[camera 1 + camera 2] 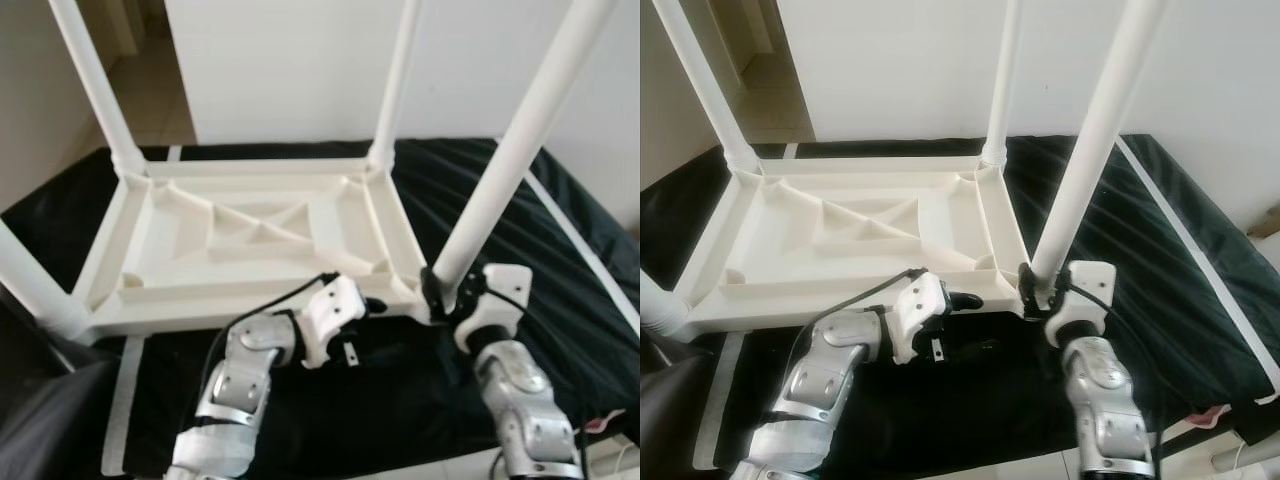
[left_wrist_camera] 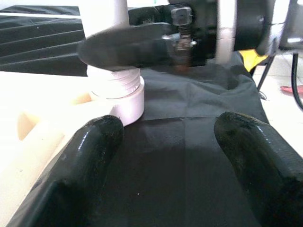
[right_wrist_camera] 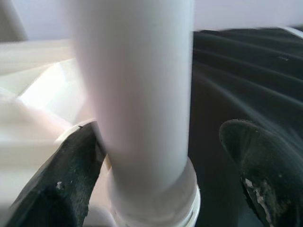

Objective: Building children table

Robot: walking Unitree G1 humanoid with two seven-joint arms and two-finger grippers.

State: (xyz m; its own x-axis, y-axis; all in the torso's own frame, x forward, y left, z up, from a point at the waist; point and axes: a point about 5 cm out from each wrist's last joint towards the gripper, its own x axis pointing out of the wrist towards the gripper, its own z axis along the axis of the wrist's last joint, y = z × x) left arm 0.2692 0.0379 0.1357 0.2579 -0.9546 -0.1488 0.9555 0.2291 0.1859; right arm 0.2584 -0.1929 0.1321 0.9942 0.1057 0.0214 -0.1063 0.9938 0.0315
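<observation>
Right end effector [image 1: 1038, 295] sits at the base of the near-right leg [image 1: 510, 150], fingers [image 3: 71, 184] apart, one on each side of the tube, not visibly pressing it. The leg stands upright in its threaded collar [image 2: 118, 92] at the table's near-right corner; thread turns show above the socket.

Left end effector [image 1: 375, 303] is just beside the same corner, low over the black sheet [image 1: 590, 260], fingers [image 2: 90, 156] spread, nothing between them. It points along the near edge toward the collar, with a strip of bare sheet between.

White plastic table [image 1: 260, 235] lies upside down on the sheet, ribbed underside up. Four legs stand up: far-left leg [image 1: 95, 80], far-right leg [image 1: 395, 80], near-left leg [image 1: 30, 285], near-right as above.

Room: the near long edge lies just ahead of both forearms. Open sheet right of the table, out to a white stripe [image 1: 575, 235]. White wall [image 1: 300, 60] close behind the far edge. Doorway and floor [image 1: 150, 90] at far left.
</observation>
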